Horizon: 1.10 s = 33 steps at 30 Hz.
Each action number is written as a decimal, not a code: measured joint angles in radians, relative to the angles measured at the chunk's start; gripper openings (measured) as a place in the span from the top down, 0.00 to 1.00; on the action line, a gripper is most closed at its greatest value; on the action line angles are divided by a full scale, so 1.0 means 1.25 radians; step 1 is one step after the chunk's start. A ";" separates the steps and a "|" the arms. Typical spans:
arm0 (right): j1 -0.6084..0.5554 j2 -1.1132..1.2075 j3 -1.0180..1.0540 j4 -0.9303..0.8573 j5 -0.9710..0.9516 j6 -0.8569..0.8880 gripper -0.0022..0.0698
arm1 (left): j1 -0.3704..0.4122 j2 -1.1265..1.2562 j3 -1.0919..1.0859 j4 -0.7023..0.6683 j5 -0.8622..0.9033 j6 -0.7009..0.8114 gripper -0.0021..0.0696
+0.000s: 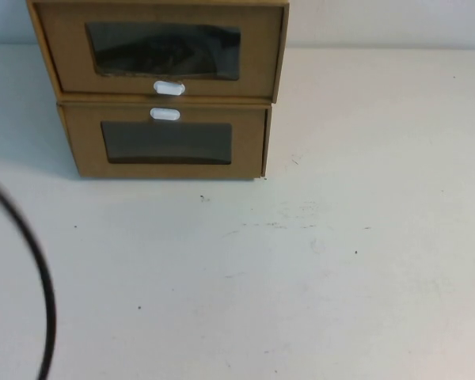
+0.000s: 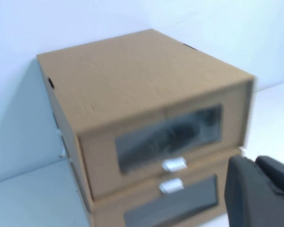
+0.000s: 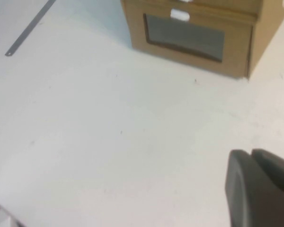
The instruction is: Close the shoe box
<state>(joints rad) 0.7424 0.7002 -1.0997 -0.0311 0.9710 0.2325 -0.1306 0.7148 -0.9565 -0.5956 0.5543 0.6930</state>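
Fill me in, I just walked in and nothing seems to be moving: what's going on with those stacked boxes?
Nothing is being handled right now. Two brown windowed boxes sit stacked at the table's far edge. The top box, with its white tab under the window, sits about flush with the bottom box, and its front looks shut. The left gripper hangs near the stack's front without touching it; the right gripper is over bare table, well back.
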 joint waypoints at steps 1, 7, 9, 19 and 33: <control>0.000 -0.045 0.030 0.004 0.001 0.004 0.99 | 0.000 -0.047 0.068 -0.022 -0.017 0.020 0.97; 0.000 -0.243 0.228 0.025 -0.015 0.042 0.99 | 0.000 -0.365 0.374 -0.127 -0.141 0.088 0.97; 0.000 -0.295 0.282 0.031 -0.056 0.045 0.99 | 0.000 -0.448 0.449 -0.142 -0.165 0.091 0.97; 0.000 -0.358 0.541 0.034 -0.470 0.045 0.99 | 0.000 -0.566 0.713 -0.157 -0.273 0.093 0.97; 0.000 -0.321 0.786 0.035 -0.821 0.045 0.99 | 0.000 -0.568 0.786 -0.187 -0.374 0.093 0.97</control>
<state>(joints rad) 0.7424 0.2991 -0.1168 0.0125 -0.0559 0.2882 -0.1306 0.0051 0.0263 -0.8292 0.0872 0.8097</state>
